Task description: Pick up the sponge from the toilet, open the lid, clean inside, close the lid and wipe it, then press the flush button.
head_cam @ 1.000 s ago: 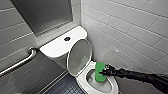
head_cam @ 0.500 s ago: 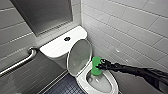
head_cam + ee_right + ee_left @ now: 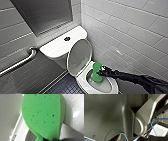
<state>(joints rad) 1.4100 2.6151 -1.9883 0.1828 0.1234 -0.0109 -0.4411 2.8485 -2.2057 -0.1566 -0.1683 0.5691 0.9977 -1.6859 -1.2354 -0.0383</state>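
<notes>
The white toilet (image 3: 81, 80) stands in the corner with its oval lid (image 3: 79, 58) raised and leaning back against the tank (image 3: 56, 47). The round dark flush button (image 3: 67, 38) sits on the tank top. My right gripper (image 3: 101, 73) reaches in from the right on a black arm and is shut on the bright green sponge (image 3: 96, 72), which stands on end over the rear of the open bowl. The right wrist view has the sponge (image 3: 43, 116) large and close, with white ceramic behind it. My left gripper is open.
A metal grab bar (image 3: 17, 63) runs along the left wall beside the tank. A dark framed panel (image 3: 45, 12) hangs above the tank. White wall tiles (image 3: 130, 37) close in on the right, close to the arm. Dark floor tiles (image 3: 65, 87) lie left of the bowl.
The sponge rose a little toward the back of the bowl, then came down again to about where it was. The lid and toilet have not moved.
</notes>
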